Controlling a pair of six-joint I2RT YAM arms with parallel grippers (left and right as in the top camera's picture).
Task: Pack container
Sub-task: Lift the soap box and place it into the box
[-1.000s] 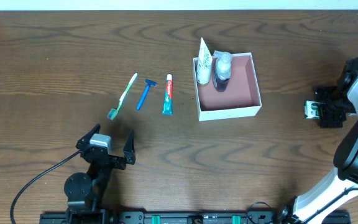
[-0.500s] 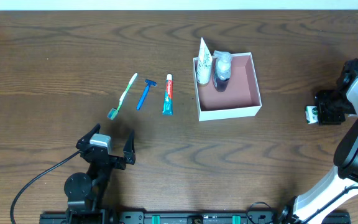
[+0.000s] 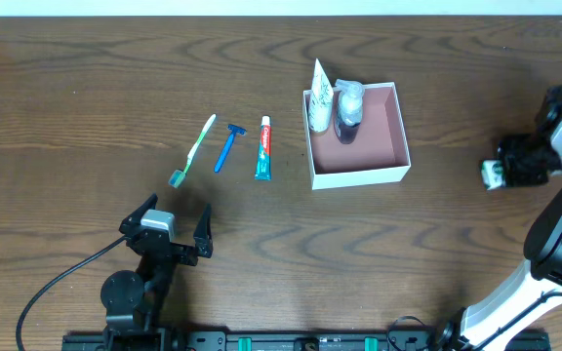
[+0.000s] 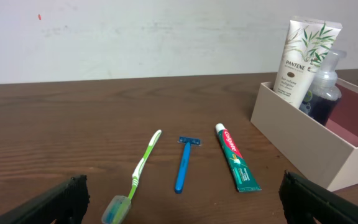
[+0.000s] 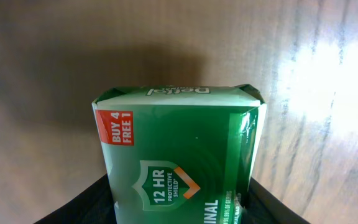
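The container [image 3: 388,174], a shallow white box with a pink inside, stands right of centre; its white wall also shows in the left wrist view [image 4: 303,146]. It holds a white Pantene tube [image 3: 320,90] and a clear bottle [image 3: 347,109]. My right gripper [image 3: 511,172] at the far right is shut on a small green-and-white soap box [image 3: 493,174], which fills the right wrist view [image 5: 176,155], held a little above the table. My left gripper [image 3: 171,234] is open and empty near the front left, its fingers [image 4: 61,202] apart.
A green toothbrush [image 3: 195,148], a blue razor [image 3: 228,146] and a toothpaste tube [image 3: 263,148] lie in a row left of the container. They also show in the left wrist view: toothbrush [image 4: 143,165], razor [image 4: 184,163], toothpaste [image 4: 236,165].
My right gripper has closed on the soap box and raised it slightly. The left arm has not moved.
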